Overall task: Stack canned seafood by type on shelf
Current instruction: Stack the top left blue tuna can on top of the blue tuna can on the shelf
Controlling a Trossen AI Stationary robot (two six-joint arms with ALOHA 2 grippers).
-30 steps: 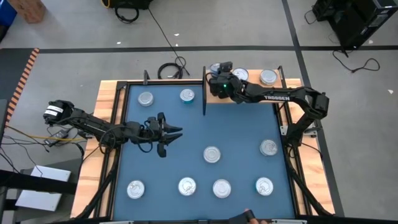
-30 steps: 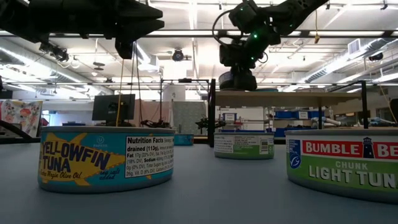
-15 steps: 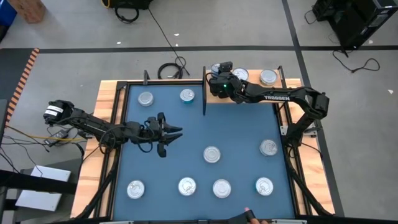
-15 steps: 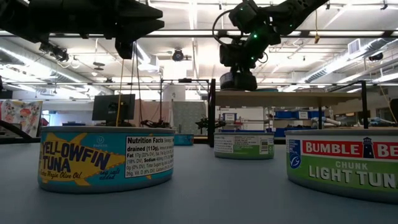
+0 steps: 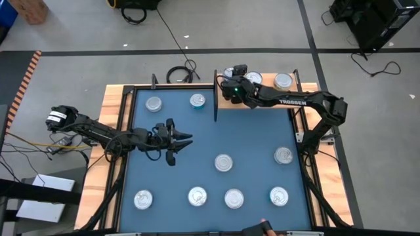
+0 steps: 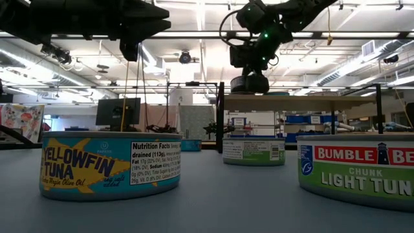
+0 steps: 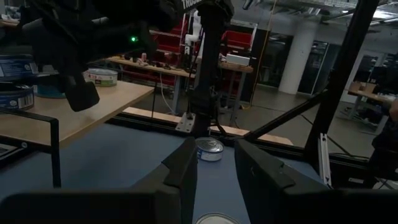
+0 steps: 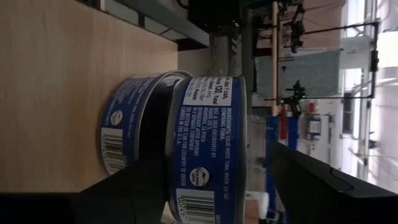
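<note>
High view shows the right gripper [image 5: 230,82] over the near-left corner of the wooden shelf [image 5: 266,98], above a stack of tins. From the right wrist camera, two blue-labelled tins [image 8: 205,149] sit one on the other on the shelf board, and the upper dark finger stands off with daylight between it and the upper tin, while the other is right against that tin, reaching in between the two, so I'd call the grip let go, jaws spread and holding nothing. Two more tins, one with a silver top [image 5: 283,80], sit further along the shelf.

The left gripper [image 5: 180,139] hangs above the blue mat [image 5: 249,131], well apart from everything; through its own camera the fingers [image 7: 183,168] show a gap with nothing between them, a tin [image 7: 209,149] lying beyond on the mat. Seven or eight tins are still scattered over the mat, among them a yellowfin tuna tin [image 6: 110,165] and a chunk light tuna tin [image 6: 356,168] close to the low camera.

The worry now is the pull-away. The upper tin looks a touch off-centre on the lower one, and if a finger drags its side on the way up or back, it could slide off or push both toward the shelf edge. The black post [image 5: 216,98] stands just beside that corner, leaving little room to swing out.
</note>
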